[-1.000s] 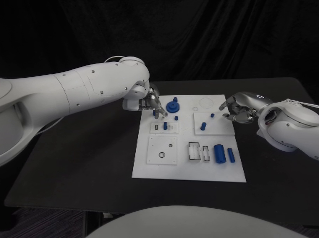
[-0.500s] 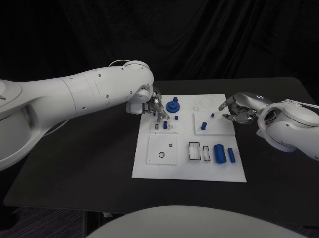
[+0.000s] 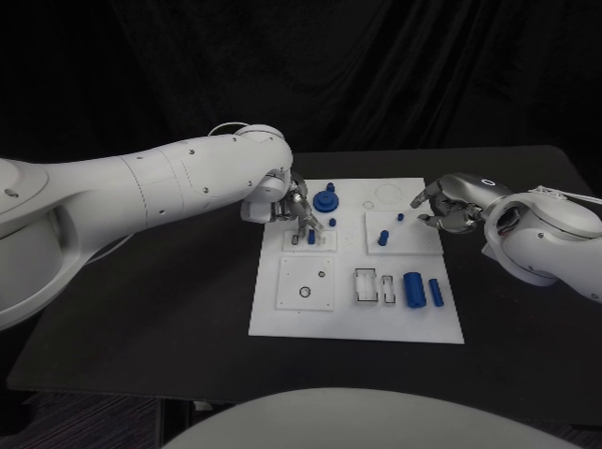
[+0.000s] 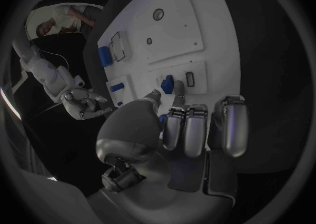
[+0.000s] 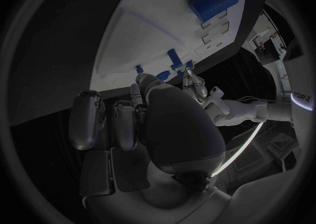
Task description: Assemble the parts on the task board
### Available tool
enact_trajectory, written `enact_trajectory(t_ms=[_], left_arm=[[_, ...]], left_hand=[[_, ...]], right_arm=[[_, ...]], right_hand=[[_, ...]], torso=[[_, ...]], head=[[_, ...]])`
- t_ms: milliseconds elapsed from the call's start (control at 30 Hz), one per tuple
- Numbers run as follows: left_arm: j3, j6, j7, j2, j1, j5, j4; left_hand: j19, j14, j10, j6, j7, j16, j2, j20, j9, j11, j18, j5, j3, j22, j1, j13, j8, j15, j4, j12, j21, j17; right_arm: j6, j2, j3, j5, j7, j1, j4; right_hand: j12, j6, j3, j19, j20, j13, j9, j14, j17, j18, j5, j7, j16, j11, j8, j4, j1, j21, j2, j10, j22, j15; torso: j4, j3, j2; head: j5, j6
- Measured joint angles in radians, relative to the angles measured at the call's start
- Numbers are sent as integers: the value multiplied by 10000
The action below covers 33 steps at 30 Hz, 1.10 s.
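The white task board lies mid-table. My left hand hovers over its far left corner. The thumb and a fingertip reach down to a small blue piece standing in a slot; I cannot tell whether they pinch it. A blue stepped part stands just beyond the hand. My right hand sits at the board's far right edge with its fingers curled in and nothing seen in them. Near it stand a blue peg and a blue piece.
Two blue cylinders, a thick one and a thin one, lie on the board's near right part beside empty slots. A square plate with a round hole sits near left. Black table surrounds the board.
My left hand has moved a little to the right and down toward the small blue piece. The right hand and the parts have stayed where they were.
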Motion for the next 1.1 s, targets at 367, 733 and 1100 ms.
enact_trajectory(t_ms=[367, 733, 1100], left_arm=[[0, -24, -9, 69, -72, -4, -8], [3, -23, 2, 116, -127, -8, -54], [15, -22, -7, 106, -156, -10, -72]], left_hand=[[-1, 38, 0, -3, -3, 0, 41, 0, 202, 0, 1, 250, 72, 0, 41, -1, 41, -38, -126, 0, -13, 0], [-1, 15, 0, -73, -73, 0, 138, 0, 333, 0, 1, 663, 198, 0, 138, 0, 41, -61, -391, 0, -77, 0], [35, 37, 3, -109, -108, 0, 201, -36, 484, -74, 1, 1632, 793, 0, 538, 0, 8, -110, -1043, 0, -117, -1]], right_arm=[[2, 20, 0, 0, 0, 0, 2], [7, 33, 0, 0, -2, 0, -8], [18, 47, 0, 0, -7, 0, -20]], right_hand=[[0, 0, 29, 0, 0, 0, -12, 0, 0, 0, 0, 0, 0, 0, 0, 29, 0, 0, 0, 0, -1, 0], [-90, 0, 29, 0, 0, 116, -12, 0, 0, 0, 0, 0, 0, 0, 0, 29, -30, 0, 30, 0, -2, 0], [-157, 0, 31, 0, 0, 291, -11, 0, 0, 0, 39, 0, -37, 0, 0, 27, -41, -11, 41, 0, 0, 0]], torso=[[-18, 4, -5], [-8, 7, -12], [-16, -1, -15]], head=[[8, 0], [-16, 0], [-9, 0]])
